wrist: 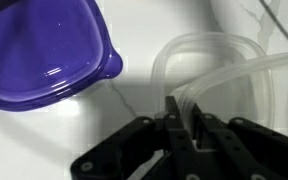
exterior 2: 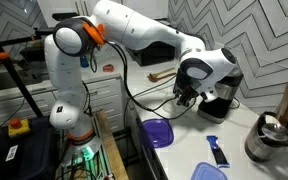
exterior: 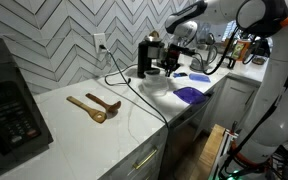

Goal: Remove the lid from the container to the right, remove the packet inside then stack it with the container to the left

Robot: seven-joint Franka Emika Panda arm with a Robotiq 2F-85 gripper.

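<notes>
Clear plastic box (wrist: 219,42), rim pinched between the gripper (wrist: 184,103) fingers; I'd lower it level and slow into the other clear container.

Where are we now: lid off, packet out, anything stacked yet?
The lid looks off, lying on the counter; a blue and black packet lies near it, apparently out. In hand: the gripper is shut on the rim of the clear container. Left: stacking; the container is beside the purple piece, not stacked.
</notes>
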